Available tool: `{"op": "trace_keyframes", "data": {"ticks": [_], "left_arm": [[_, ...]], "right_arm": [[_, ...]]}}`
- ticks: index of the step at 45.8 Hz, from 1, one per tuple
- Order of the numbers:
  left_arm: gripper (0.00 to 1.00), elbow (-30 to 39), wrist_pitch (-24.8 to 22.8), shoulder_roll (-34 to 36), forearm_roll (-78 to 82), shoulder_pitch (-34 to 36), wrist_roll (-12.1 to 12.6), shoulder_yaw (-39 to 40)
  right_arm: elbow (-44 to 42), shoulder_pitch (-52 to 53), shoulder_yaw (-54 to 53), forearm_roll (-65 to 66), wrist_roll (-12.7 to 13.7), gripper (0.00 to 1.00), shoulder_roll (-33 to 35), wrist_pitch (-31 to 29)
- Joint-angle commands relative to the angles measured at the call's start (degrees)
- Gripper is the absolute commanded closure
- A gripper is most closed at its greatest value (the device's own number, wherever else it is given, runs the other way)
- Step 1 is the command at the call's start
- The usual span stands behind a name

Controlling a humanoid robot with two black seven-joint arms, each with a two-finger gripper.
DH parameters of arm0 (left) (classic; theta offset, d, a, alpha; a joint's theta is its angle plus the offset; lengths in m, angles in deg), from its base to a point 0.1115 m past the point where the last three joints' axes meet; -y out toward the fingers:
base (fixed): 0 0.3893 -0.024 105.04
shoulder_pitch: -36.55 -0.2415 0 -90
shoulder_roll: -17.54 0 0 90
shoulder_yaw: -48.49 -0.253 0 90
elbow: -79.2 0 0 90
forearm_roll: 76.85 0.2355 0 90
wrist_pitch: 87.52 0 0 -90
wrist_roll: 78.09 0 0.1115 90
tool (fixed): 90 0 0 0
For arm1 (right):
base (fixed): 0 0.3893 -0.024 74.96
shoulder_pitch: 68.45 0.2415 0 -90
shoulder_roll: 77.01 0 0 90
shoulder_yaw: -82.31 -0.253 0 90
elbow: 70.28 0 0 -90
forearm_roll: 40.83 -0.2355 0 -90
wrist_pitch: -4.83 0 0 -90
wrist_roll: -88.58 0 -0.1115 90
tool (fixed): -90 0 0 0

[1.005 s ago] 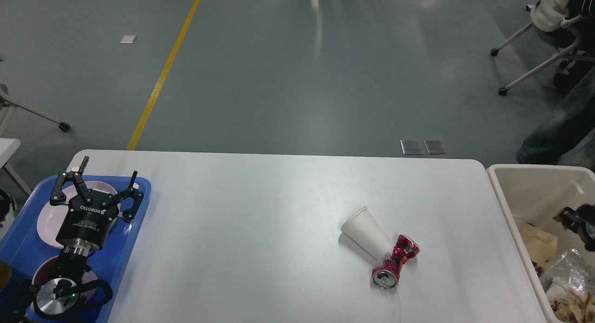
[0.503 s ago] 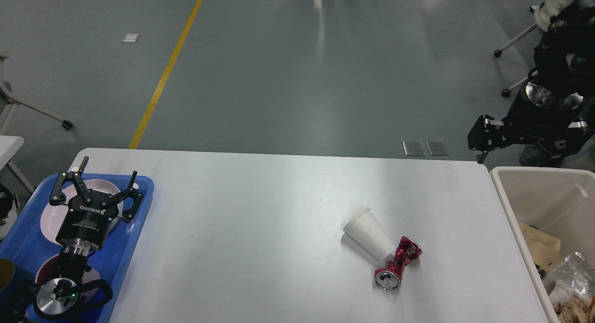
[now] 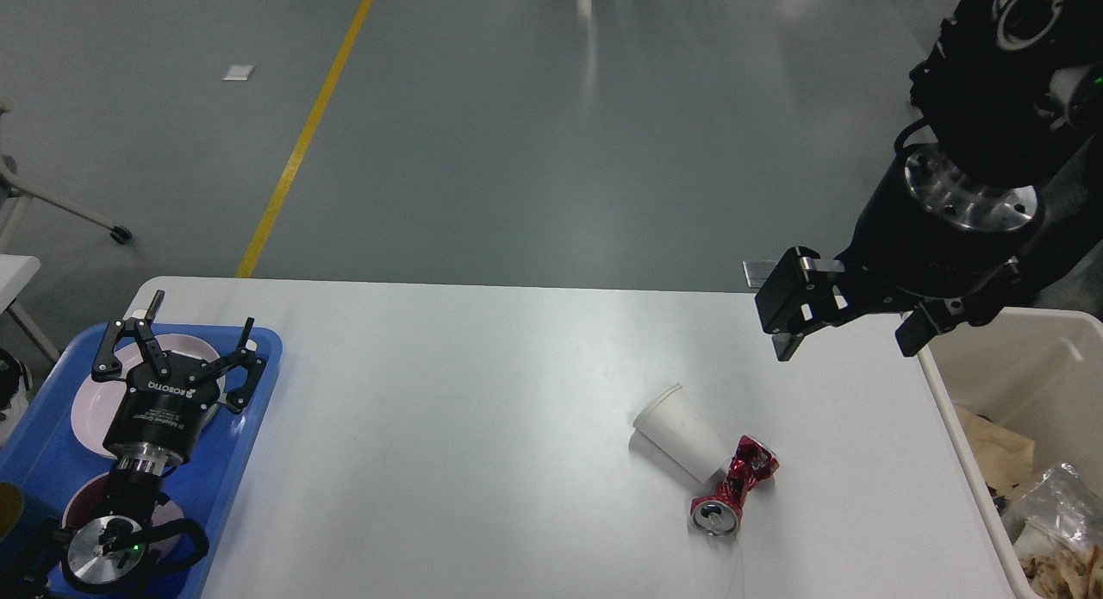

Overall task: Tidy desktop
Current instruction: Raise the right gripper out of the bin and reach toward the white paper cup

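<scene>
The white desktop (image 3: 474,427) fills the lower half of the head view. A white paper cup (image 3: 681,431) lies on its side right of centre. Its base touches a crushed red can (image 3: 732,491). My right gripper (image 3: 843,351) hangs open above the desktop's far right part, up and to the right of the cup, with nothing between its fingers. At the left, my left gripper (image 3: 202,313) stands open and empty over a blue tray (image 3: 250,409), its fingers spread above a pale plate (image 3: 99,396).
A beige bin (image 3: 1017,366) holding crumpled paper and plastic stands against the desktop's right edge. A second dish (image 3: 82,496) lies in the tray under my left arm. Chair legs on castors stand on the grey floor at far left.
My right arm has come up out of the bin and swung left over the desktop's right end, towards the cup and can. The left arm, cup and can have not moved.
</scene>
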Motion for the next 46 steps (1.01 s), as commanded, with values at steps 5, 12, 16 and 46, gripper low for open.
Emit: {"op": "trace_keyframes", "data": {"ticks": [5, 12, 16, 46], "left_arm": [[0.03, 0.0, 0.0, -0.05, 0.0, 0.02, 0.04, 0.0], [0.03, 0.0, 0.0, 0.03, 0.0, 0.02, 0.04, 0.0], [0.03, 0.0, 0.0, -0.05, 0.0, 0.02, 0.04, 0.0], [0.03, 0.0, -0.26, -0.05, 0.0, 0.02, 0.04, 0.0]], "right_arm": [[-0.15, -0.07, -1.15, 0.32, -0.02, 0.01, -0.1, 1.12], [-3.66, -6.21, -7.38, 1.12, -0.02, 0.0, -1.24, 5.77], [-8.31, -13.5, -10.55, 2.87, -0.02, 0.01, -5.71, 11.31], [-38.29, -60.18, -19.09, 42.95, -0.45, 0.04, -22.86, 26.34]]}}
